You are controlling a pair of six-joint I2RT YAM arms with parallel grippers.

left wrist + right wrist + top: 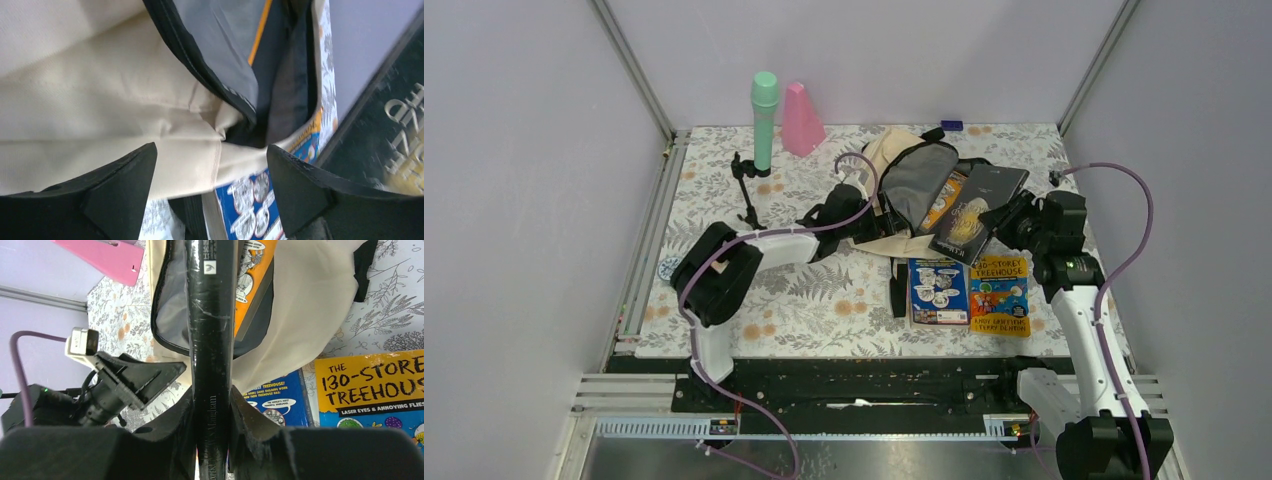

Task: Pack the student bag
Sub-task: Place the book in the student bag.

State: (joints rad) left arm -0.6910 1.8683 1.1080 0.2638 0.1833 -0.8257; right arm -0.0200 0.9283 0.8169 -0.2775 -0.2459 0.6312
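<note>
Tablecloth [824,290] floral under student bag [886,150]; walls [874,50] perhaps lilac.

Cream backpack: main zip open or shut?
Open. The cream fabric backpack gapes, grey lining exposed, orange-covered book partly inside.

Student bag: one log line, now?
right gripper shut on black book | left gripper open at student bag | orange book inside

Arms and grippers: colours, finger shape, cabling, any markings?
Left arm and right arm: white links, black joint housings, a purple cable looped outside each. Left gripper and right gripper: matte black wedge-shaped fingers. No markings that I can make out.
</note>
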